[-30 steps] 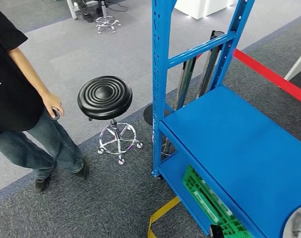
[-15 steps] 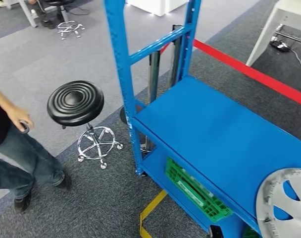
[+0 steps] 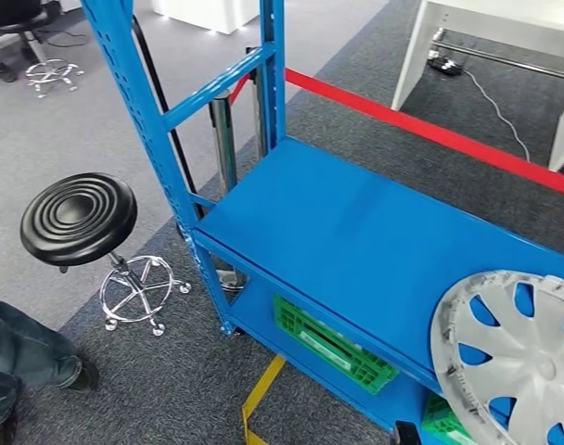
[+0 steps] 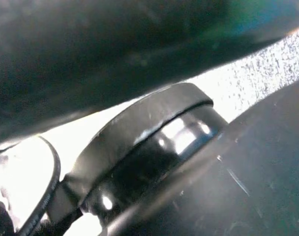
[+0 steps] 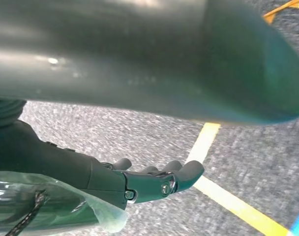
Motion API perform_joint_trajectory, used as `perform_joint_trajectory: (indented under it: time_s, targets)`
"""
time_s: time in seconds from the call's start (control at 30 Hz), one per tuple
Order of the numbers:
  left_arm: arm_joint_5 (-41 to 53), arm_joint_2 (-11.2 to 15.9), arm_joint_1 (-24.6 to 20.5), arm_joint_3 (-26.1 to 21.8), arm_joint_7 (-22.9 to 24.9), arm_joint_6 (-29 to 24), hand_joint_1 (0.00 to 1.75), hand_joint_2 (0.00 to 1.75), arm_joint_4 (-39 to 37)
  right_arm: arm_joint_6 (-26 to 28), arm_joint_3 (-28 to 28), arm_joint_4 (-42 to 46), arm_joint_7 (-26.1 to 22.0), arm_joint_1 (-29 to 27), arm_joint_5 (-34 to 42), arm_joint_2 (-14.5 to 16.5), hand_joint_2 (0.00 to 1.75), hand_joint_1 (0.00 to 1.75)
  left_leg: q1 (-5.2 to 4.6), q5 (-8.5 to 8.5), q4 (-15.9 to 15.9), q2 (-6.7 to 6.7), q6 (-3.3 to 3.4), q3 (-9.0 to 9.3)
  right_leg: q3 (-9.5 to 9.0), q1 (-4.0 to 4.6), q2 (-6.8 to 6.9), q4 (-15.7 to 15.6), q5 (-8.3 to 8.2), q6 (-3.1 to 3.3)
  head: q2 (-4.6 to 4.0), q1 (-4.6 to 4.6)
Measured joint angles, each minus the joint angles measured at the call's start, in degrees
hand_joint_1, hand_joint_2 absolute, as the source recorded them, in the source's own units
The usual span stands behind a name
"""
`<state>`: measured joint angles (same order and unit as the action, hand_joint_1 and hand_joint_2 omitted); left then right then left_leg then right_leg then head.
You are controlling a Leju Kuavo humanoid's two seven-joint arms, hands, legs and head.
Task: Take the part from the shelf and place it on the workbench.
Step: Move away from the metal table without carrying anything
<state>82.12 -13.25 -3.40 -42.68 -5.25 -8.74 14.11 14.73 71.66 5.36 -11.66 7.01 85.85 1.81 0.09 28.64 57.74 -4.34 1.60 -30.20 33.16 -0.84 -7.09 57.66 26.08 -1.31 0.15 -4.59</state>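
Hanging beside the body over grey carpet and a yellow floor line, the right hand holds nothing, its fingers loosely extended; the left hand's state cannot be told. The step in hand is judged to be the approach: the part, a silver wheel cover, lies flat at the near right of the blue shelf. Reaching calls for clearing the shelf's near edge; the upright post and stool stand well left, leaving room.

A wheel cover lies on the shelf at its right end. Crates sit on the lower level beneath. A stool stands left of the shelf.
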Motion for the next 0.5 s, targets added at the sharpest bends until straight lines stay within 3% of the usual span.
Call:
perform_joint_trajectory:
  time_s: [0.03, 0.07, 0.13, 0.17, 0.23, 0.27, 0.3, 0.37, 0.4, 0.43, 0.5]
  targets:
    - [0.0, -0.01, -0.05, -0.04, 0.0, 0.02, 0.0, 0.0, 0.0, 0.0, 0.04, -0.01, 0.01, -0.13, 0.0, -0.01, 0.0, 0.0, -0.02, -0.17, -0.36, 0.48, 0.05, 0.06, 0.37, -0.11, -0.59, -0.2, -0.24, -0.42, 0.0, 0.02]
    - [0.01, -0.02, -0.12, -0.05, 0.0, 0.03, 0.0, 0.0, 0.0, 0.01, 0.07, -0.03, 0.01, -0.26, 0.01, -0.02, 0.0, 0.0, 0.03, -0.47, -0.79, 1.15, 0.13, 0.18, 0.67, -0.16, -0.22, -0.21, -0.28, -0.76, 0.0, 0.0]
    - [0.02, -0.16, -0.14, -0.09, -0.02, -0.01, 0.0, 0.0, -0.01, 0.05, 0.1, -0.07, 0.0, -0.24, 0.02, -0.05, 0.0, 0.0, 0.2, -1.13, -1.84, 2.69, 0.46, 0.38, 2.09, 0.05, 2.68, 1.91, 1.24, -1.19, 0.0, -0.31]
    - [0.02, -0.22, -0.09, -0.11, -0.03, -0.03, 0.0, 0.0, 0.0, 0.06, 0.11, -0.08, -0.01, -0.09, 0.02, -0.07, 0.0, 0.0, 0.2, -1.3, -2.1, 3.6, 0.55, 0.41, 3.39, 0.09, 4.65, 4.83, 2.96, -1.28, 0.0, -0.49]
    - [0.02, -0.28, 0.14, -0.17, -0.04, -0.08, 0.0, 0.0, 0.0, 0.01, 0.14, -0.08, -0.01, 0.14, 0.02, -0.06, 0.0, 0.0, 0.08, -1.33, -2.12, 5.45, 0.7, 0.27, 6.73, 0.07, 6.41, 12.16, 6.46, -1.66, 0.0, -0.7]
    - [0.02, -0.27, 0.2, -0.19, -0.04, -0.1, 0.0, 0.0, -0.01, -0.03, 0.17, -0.08, -0.01, 0.09, 0.02, -0.06, 0.0, 0.0, 0.04, -1.31, -2.09, 6.36, 0.7, 0.23, 7.67, -0.02, 6.68, 14.57, 7.18, -1.88, 0.0, -0.69]
    - [0.02, -0.28, 0.2, -0.21, -0.04, -0.11, 0.0, 0.0, -0.01, -0.03, 0.22, -0.08, -0.01, -0.01, 0.02, -0.07, 0.0, 0.0, 0.03, -1.28, -2.06, 7.18, 0.68, 0.2, 7.56, -0.12, 6.88, 14.92, 6.86, -2.08, 0.0, -0.7]
    - [0.02, -0.32, 0.11, -0.22, -0.05, -0.11, 0.0, 0.0, 0.0, -0.02, 0.37, -0.1, -0.01, -0.14, 0.02, -0.12, 0.0, 0.0, 0.08, -1.11, -1.86, 8.58, 0.42, 0.25, 4.03, -0.28, 8.0, 9.28, 3.81, -2.32, 0.0, -0.72]
    - [0.02, -0.33, 0.08, -0.23, -0.05, -0.11, 0.0, 0.0, 0.01, -0.02, 0.45, -0.1, -0.01, -0.05, 0.02, -0.14, 0.0, 0.0, -0.01, -0.92, -1.64, 9.18, 0.14, 0.27, 1.76, -0.17, 9.44, 5.28, 2.6, -2.29, 0.0, -0.79]
    - [0.02, -0.33, 0.07, -0.23, -0.05, -0.12, 0.0, 0.0, 0.01, -0.03, 0.52, -0.1, -0.02, 0.09, 0.02, -0.16, 0.0, 0.0, -0.16, -0.69, -1.37, 9.74, -0.19, 0.27, -0.15, -0.1, 10.45, 2.1, 1.73, -1.95, 0.0, -0.76]
    - [0.02, -0.31, 0.01, -0.23, -0.04, -0.12, 0.0, 0.0, 0.01, -0.03, 0.61, -0.1, -0.06, 0.27, 0.02, -0.17, 0.0, 0.0, -0.49, -0.4, -1.01, 10.73, -0.76, 0.37, -1.48, 0.15, 11.26, -0.25, 1.63, -0.95, 0.0, -0.62]
